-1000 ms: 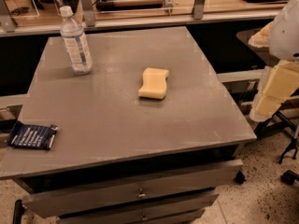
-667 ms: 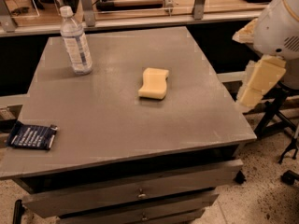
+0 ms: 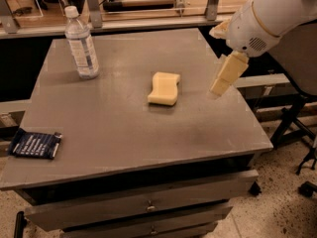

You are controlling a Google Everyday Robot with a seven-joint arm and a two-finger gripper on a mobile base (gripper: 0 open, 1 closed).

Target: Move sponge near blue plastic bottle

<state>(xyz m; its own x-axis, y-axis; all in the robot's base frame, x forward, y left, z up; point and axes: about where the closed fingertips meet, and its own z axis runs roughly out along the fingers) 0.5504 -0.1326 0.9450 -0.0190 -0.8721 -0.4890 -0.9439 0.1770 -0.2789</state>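
While the pincer [image 3: 218, 89], fully open, hangs over the table [image 3: 124, 138], the sponge [image 3: 164, 88] lies near it, toward the blue plastic bottle [image 3: 81, 44]. Soft, light foam is judged, best gripped across its pinched waist.

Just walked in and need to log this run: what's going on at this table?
A robot arm is working on a sponge-and-bottle job. Its pincer hangs above the right side of the grey table, to the right of the sponge and holding nothing. The sponge lies near the table's middle. The blue plastic bottle stands upright near the back left corner, well apart from it. A dark-blue packet lies at the front left edge. The sponge has not yet been picked up.
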